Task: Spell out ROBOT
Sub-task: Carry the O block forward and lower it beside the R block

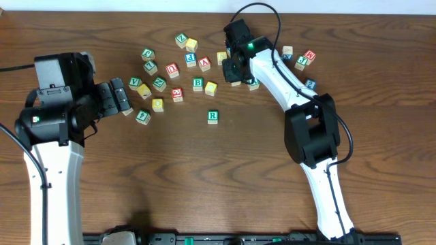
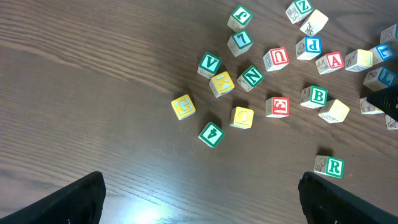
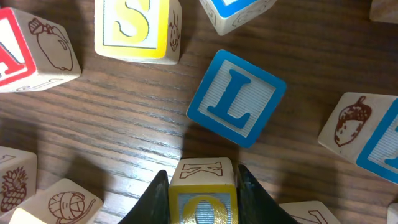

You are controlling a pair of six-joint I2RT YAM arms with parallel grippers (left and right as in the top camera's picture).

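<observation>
A green R block (image 1: 212,117) sits alone on the wooden table, in front of the scattered letter blocks; it also shows in the left wrist view (image 2: 334,167). A green B block (image 1: 197,84) and a yellow O block (image 1: 158,104) lie in the scatter. My right gripper (image 1: 236,71) is down among the blocks at the back and is shut on another yellow O block (image 3: 203,200), whose side shows a K. A blue L block (image 3: 235,98) lies just beyond it. My left gripper (image 1: 122,96) is open and empty, left of the scatter.
Many other letter blocks lie across the back of the table, among them a red A (image 3: 18,50), a yellow S (image 3: 134,25), a green V (image 2: 209,64) and a yellow G (image 2: 183,106). More blocks (image 1: 303,60) lie at the back right.
</observation>
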